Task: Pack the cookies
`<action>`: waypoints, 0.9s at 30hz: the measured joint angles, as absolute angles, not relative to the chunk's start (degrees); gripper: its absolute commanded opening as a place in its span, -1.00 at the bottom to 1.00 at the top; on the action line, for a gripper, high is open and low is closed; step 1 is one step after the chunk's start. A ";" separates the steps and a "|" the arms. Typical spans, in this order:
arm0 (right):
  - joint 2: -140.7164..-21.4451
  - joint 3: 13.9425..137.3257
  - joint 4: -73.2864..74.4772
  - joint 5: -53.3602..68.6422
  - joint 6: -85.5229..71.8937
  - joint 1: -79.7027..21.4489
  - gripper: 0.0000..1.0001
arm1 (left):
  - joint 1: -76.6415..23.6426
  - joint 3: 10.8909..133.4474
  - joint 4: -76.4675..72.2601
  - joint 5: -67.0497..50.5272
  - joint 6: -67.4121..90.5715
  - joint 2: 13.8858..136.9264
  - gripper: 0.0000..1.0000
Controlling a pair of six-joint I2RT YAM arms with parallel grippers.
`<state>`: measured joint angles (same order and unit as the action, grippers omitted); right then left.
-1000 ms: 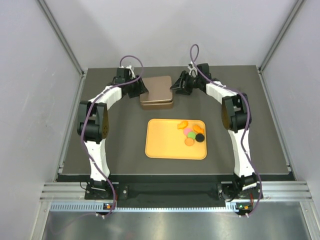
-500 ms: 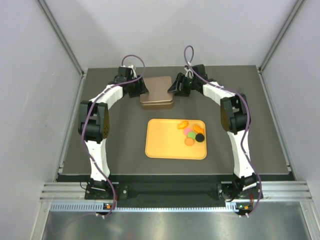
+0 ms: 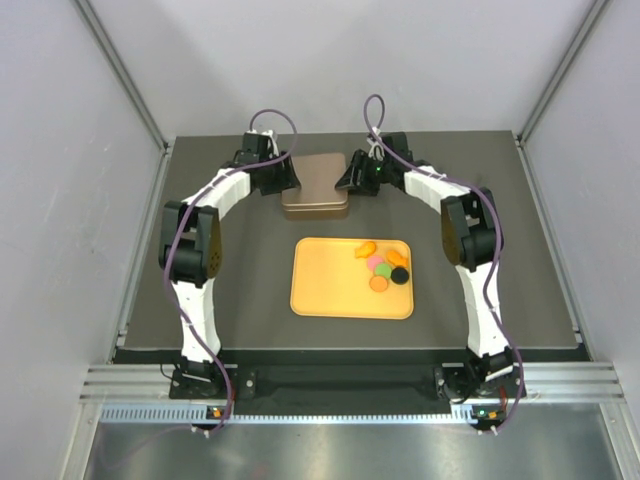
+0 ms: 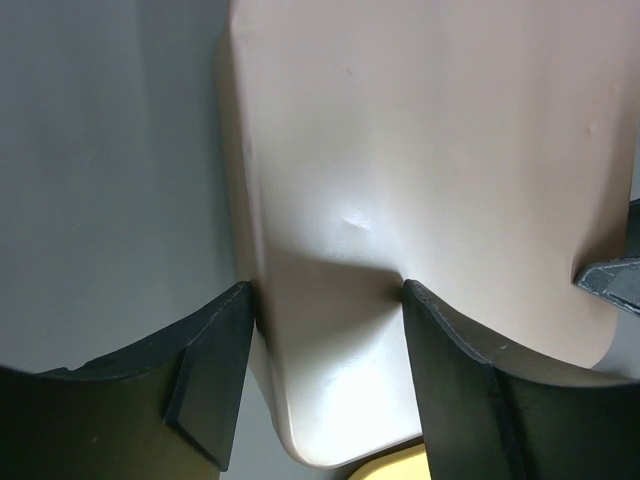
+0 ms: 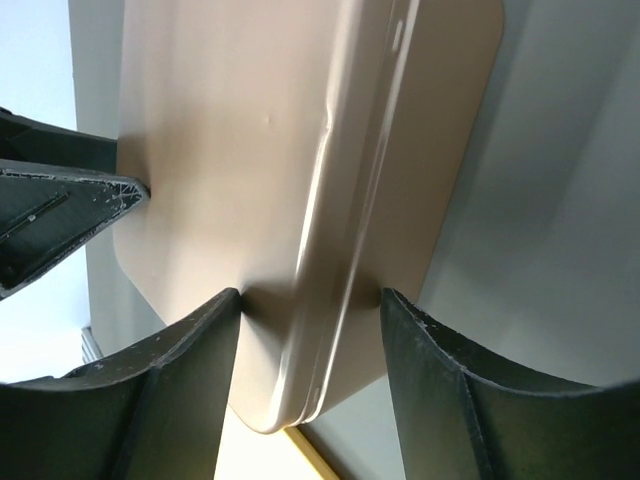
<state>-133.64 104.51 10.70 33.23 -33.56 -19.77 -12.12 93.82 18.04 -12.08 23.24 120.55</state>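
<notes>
Several cookies (image 3: 381, 268), orange, pink, green and black discs, lie in the right part of an orange tray (image 3: 330, 285). Behind the tray stands a closed brown tin (image 3: 315, 180). My left gripper (image 3: 291, 179) is at the tin's left edge and my right gripper (image 3: 347, 177) at its right edge. In the left wrist view the fingers (image 4: 215, 370) touch the tin (image 4: 420, 150) on both sides of its rim. In the right wrist view the fingers (image 5: 440, 390) pinch the tin's edge (image 5: 330, 230) where lid and base meet.
The tray's yellow corner shows under the tin in the left wrist view (image 4: 400, 465) and the right wrist view (image 5: 250, 450). Grey walls enclose the dark table (image 3: 520, 290) on three sides.
Both grippers have moved only slightly, still at the tin's left and right edges. The tin has shifted slightly to the right; the tray and cookies have not moved.
</notes>
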 measured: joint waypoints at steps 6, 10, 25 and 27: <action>-132.60 103.42 10.76 32.21 -33.45 -19.88 0.01 | -12.99 94.72 19.59 -10.92 22.39 120.55 0.33; -131.79 102.41 10.57 31.62 -33.39 -19.90 -0.08 | -13.63 95.50 21.41 -9.89 22.04 120.55 0.36; -127.48 98.13 10.85 26.00 -30.26 -21.85 -0.01 | -14.52 96.75 25.23 -8.91 20.84 120.55 0.55; -126.98 97.49 10.79 25.65 -29.71 -22.13 0.02 | -14.55 96.77 25.56 -8.95 20.86 120.55 0.57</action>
<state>-126.98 97.49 10.79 25.65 -29.71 -22.13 -14.55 96.77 25.56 -8.95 20.86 120.55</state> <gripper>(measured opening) 0.497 0.775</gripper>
